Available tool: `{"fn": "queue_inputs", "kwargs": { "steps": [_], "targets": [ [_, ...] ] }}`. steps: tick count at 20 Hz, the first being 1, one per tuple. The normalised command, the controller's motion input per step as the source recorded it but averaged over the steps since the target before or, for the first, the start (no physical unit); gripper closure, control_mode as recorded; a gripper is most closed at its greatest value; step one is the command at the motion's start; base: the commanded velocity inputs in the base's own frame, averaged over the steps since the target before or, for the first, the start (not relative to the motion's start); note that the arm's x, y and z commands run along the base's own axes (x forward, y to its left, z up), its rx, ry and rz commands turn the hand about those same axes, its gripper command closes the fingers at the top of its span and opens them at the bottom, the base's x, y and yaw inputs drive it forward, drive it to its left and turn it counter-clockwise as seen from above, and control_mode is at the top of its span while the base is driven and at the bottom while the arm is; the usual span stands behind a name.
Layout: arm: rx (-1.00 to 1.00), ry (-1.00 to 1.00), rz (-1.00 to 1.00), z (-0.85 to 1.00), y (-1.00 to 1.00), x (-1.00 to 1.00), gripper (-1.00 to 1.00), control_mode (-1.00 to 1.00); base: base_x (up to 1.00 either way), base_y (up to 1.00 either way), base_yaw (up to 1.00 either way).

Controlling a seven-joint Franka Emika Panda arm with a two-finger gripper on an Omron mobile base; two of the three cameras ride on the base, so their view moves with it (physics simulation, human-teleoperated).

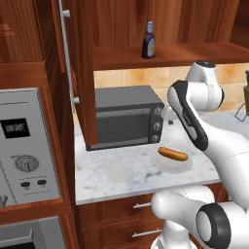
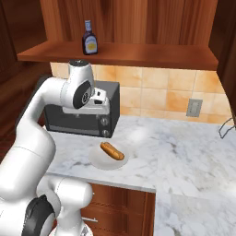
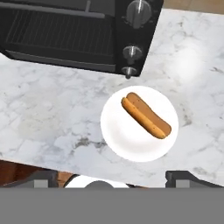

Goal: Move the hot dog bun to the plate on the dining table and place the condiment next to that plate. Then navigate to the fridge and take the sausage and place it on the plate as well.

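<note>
Bun [image 3: 145, 114] below me — the hot dog bun lies slantwise on a small plain white dish [image 3: 127, 140], and that dish rests on the marble counter [image 3: 52, 118] with wooden cabinets under it; just beyond the dish stands a dark toaster oven [image 3: 65, 30], its knobs on the side nearest the bun. My gripper [image 3: 116, 177] hangs above the counter's front edge, jaws spread wide with nothing between them; my fingertips [image 3: 186, 177] show dark at the bottom of the hand view, well apart from the bun. The condiment [image 1: 149, 41] — a dark bottle with a pale cap — stands upright on the wooden shelf [image 1: 194, 52] above the toaster oven.
</note>
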Motion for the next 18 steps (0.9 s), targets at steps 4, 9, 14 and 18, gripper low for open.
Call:
{"fn": "queue_inputs", "kwargs": {
  "steps": [4, 9, 14, 18],
  "targets": [
    [-0.1, 0.0, 0.19, -0.7, -0.35, 0.01, -1.0, -1.0, 0.0, 0.0, 0.0],
    [-0.19, 0.0, 0.14, -0.88, -0.07, 0.06, -1.0, -1.0, 0.0, 0.0, 0.0],
    [-0.14, 0.0, 0.07, -0.82, -0.05, 0.18, -1.0, -1.0, 0.0, 0.0, 0.0],
    [-0.05, 0.0, 0.01, -0.71, -0.14, 0.23, -1.0, -1.0, 0.0, 0.0, 0.0]
  ]
}}
